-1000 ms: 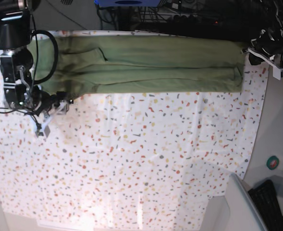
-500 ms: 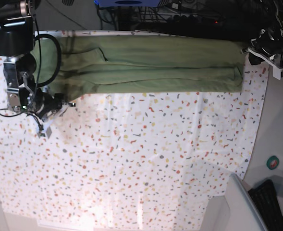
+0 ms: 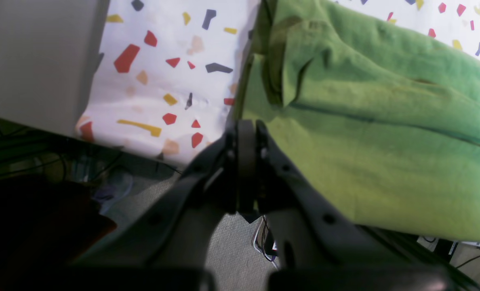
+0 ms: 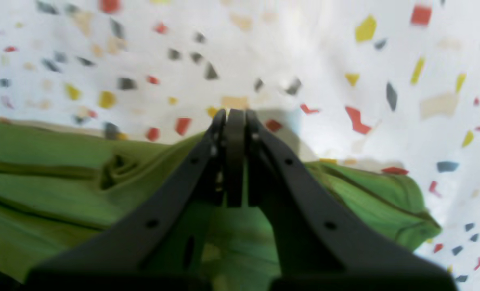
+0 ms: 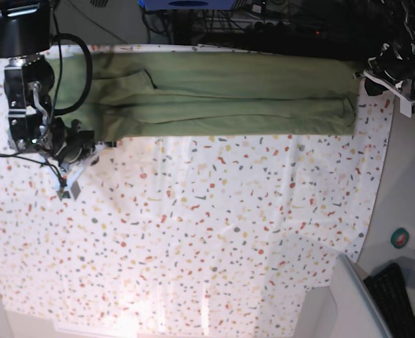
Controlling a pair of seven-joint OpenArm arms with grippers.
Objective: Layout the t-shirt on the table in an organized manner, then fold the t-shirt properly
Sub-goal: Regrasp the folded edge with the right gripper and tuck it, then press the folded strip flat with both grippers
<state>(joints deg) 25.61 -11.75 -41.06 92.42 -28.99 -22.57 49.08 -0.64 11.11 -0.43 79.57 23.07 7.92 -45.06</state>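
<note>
T-shirt, olive green, is lying folded into a long band across the top of the frame on the speckled surface. At left, the right pincer is pressing clenched on the garment's lower edge, apparently pinching cloth. At upper right, the left pincer is sitting clenched at the garment's end corner; whether it is grasping cloth is unclear.
</note>
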